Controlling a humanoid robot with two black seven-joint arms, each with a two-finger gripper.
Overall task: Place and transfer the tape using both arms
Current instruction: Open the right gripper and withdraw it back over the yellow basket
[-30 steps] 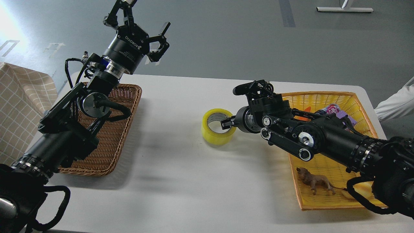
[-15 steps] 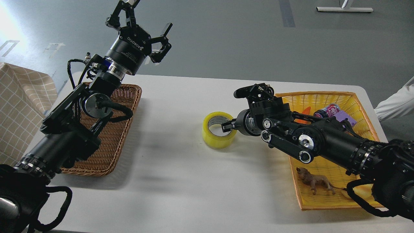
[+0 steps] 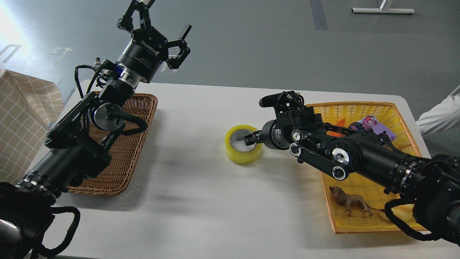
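The tape (image 3: 241, 151), a yellow roll with a grey-white core, lies flat on the white table (image 3: 201, 201) near its middle. My right gripper (image 3: 256, 120) reaches in from the right, just right of the roll. Its jaws are spread: the lower fingertip (image 3: 251, 137) pokes over the roll's right rim into the core, and the wrist camera mount stands well above and apart from the roll. My left gripper (image 3: 161, 27) is open and empty, raised high above the table's far left edge, behind the brown wicker basket (image 3: 122, 162).
A yellow basket (image 3: 359, 107) at the right holds a drink can (image 3: 363, 123), a purple item (image 3: 385, 131), an orange piece (image 3: 337, 126) and a toy lion (image 3: 350, 202). A checked cloth (image 3: 21, 118) is at the far left, a white sleeve (image 3: 438, 115) at the far right.
The tape has shifted slightly towards me with the right gripper's lower finger in its core. The left gripper held still.
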